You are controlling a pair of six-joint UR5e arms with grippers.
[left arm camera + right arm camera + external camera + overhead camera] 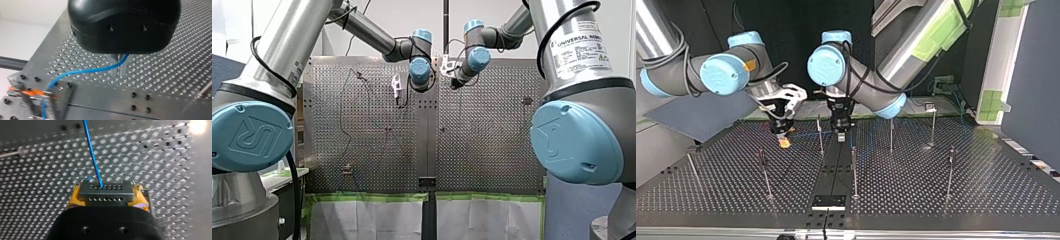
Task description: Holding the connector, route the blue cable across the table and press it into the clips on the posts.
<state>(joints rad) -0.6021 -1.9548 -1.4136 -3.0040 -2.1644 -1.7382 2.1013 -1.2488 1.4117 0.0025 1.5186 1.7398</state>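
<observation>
The connector (105, 192) is a small dark grey block with 2 rows of tiny holes on its face. It sits level, pinched between the yellow pads of the right claw (106, 195) high above the perforated worktop (37, 195). The blue cable (92, 155) is thin and taut, leaving the connector's upper row and running straight away over the holes. Further along, it passes between the metal fingers of the left claw (119, 66), which are closed on it, then curves off. Thin posts (854, 170) stand upright across the worktop. I can't tell whether their clips hold the cable.
</observation>
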